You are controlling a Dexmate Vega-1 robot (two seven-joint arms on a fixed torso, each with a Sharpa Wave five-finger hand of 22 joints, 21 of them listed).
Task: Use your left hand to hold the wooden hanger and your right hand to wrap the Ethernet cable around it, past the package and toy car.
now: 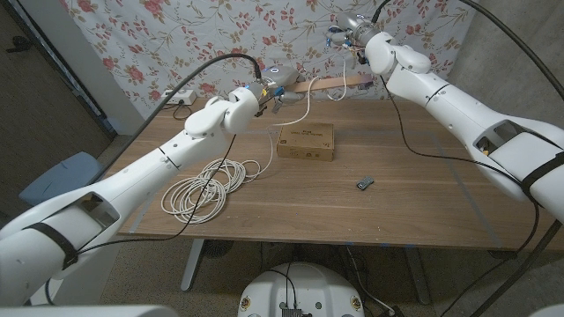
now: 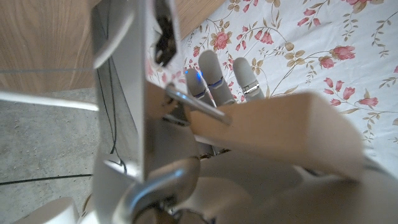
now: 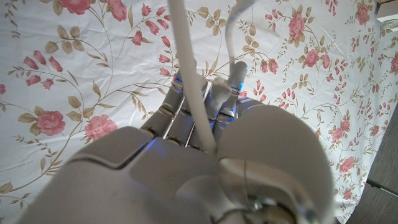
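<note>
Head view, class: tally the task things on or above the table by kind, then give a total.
Wooden hanger: 1
Ethernet cable: 1
Package: 1
Toy car: 1
Total: 4

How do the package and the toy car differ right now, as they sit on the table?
The package is a tan cardboard box, far larger than the toy car, which is a small dark object. The package lies nearer the table's far edge, just below the wooden hanger that the left hand holds; the toy car lies closer to the robot, toward its right. Both rest on the wooden table, apart from each other and from both hands.
</note>
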